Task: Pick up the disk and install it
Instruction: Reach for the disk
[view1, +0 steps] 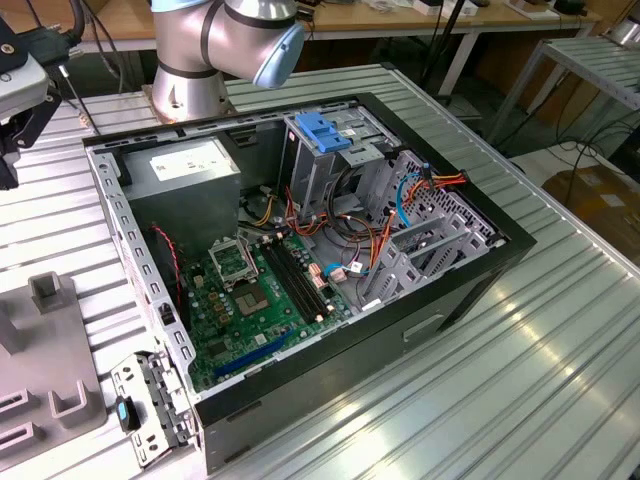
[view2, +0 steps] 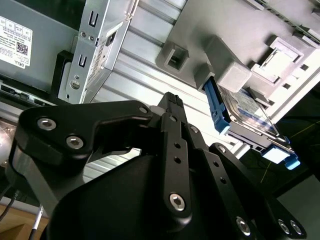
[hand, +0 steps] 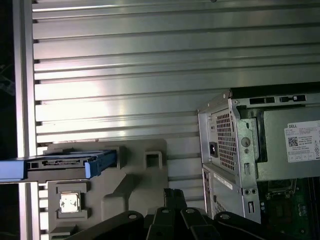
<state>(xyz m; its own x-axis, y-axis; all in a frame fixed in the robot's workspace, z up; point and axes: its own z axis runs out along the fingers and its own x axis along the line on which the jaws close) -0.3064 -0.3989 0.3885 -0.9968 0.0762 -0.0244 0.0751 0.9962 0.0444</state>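
Nearest in the second wrist view, the gripper (view2: 173, 100), jaws closed on nothing, above the ribbed metal table (hand: 125, 75). Just beyond, clear of the gripper, the disk (view2: 242, 115) on edge in a grey holder (hand: 135, 175). To the exterior view's right of the holder, the open computer case (view1: 330, 390). Farthest, the arm's base (view1: 190, 70).

Open computer case (view1: 330, 385), motherboard (view1: 250, 300) exposed, lies on ribbed metal table (view1: 540, 380) beside perhaps a grey fixture (view1: 50, 380).
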